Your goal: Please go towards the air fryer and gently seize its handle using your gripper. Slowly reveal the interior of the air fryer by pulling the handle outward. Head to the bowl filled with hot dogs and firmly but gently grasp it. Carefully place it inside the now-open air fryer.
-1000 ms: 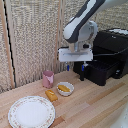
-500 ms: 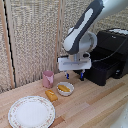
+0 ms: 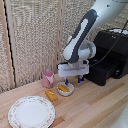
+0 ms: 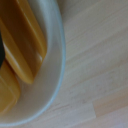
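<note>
Woven reed screen (image 3: 30,35) behind, light wooden table (image 3: 95,107) below. Black air fryer (image 3: 111,55) sits at the exterior view's right, well back on the table; whether its drawer is out, and where its handle is, cannot be made out at this resolution. White arm reaches down from upper right, its gripper (image 3: 72,80) hanging directly above the small white bowl (image 3: 65,89), blue-tipped fingers (image 3: 78,79) pointing down just over the rim. Fingers appear spread to either side of the bowl, but contact is not resolvable and nothing is visibly held; they stand wide open. Bowl rests on the table near centre, well apart from the air fryer, with yellow-orange hot dogs (image 3: 63,88) inside. Wrist view: close, blurred, bowl rim (image 4: 56,75) curving across, hot dogs (image 4: 30,35) lying against its inner wall, bare wood beyond. One loose orange piece (image 3: 50,94) lies on the table just beside the bowl. Pink cup (image 3: 48,78) stands behind it; floral-rimmed plate (image 3: 31,112) lies nearer the camera, at the exterior view's left.
</note>
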